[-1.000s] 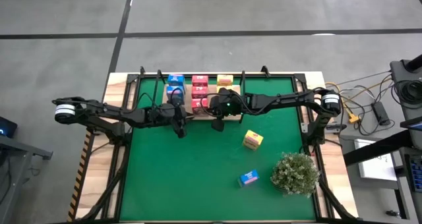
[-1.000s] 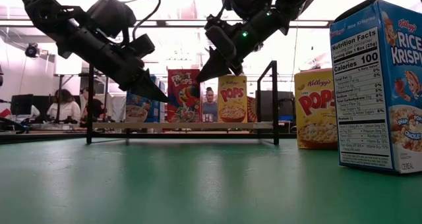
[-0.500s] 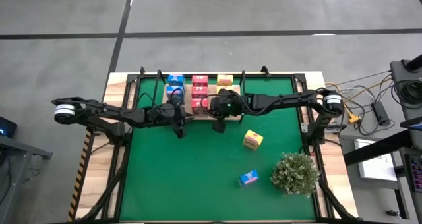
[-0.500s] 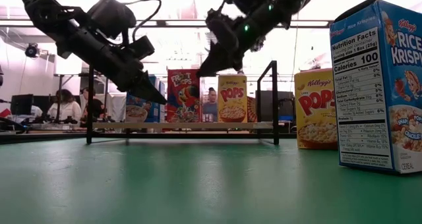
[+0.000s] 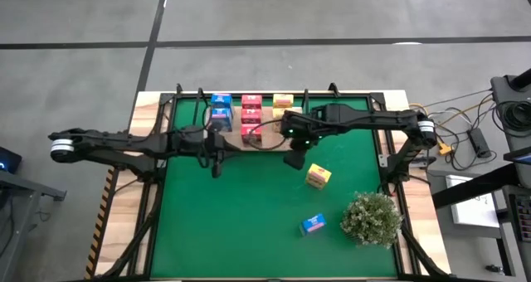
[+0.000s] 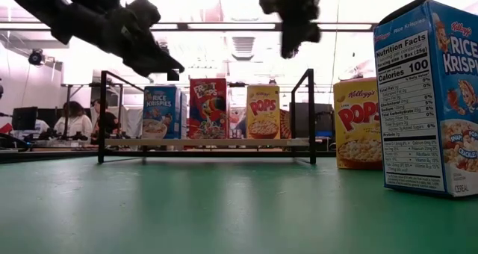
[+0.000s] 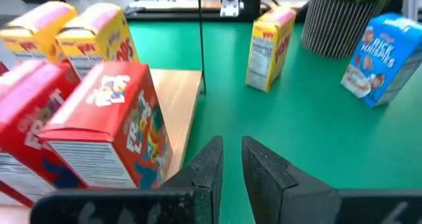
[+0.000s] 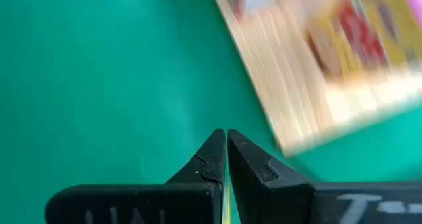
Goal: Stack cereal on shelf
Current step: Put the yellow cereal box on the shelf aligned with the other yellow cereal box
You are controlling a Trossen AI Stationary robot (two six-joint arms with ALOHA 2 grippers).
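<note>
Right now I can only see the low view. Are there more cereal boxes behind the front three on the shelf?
Observer: Yes. The shelf holds seven: two blue boxes, three pink boxes and two yellow boxes.
Operator: Is the right end effector holding anything?
Observer: No. The right end effector is shut and empty, over the mat near the loose yellow box.
Operator: What's beside the loose blue box?
Observer: A plant stands close beside the loose blue box, toward the right arm's side of the table.
</note>
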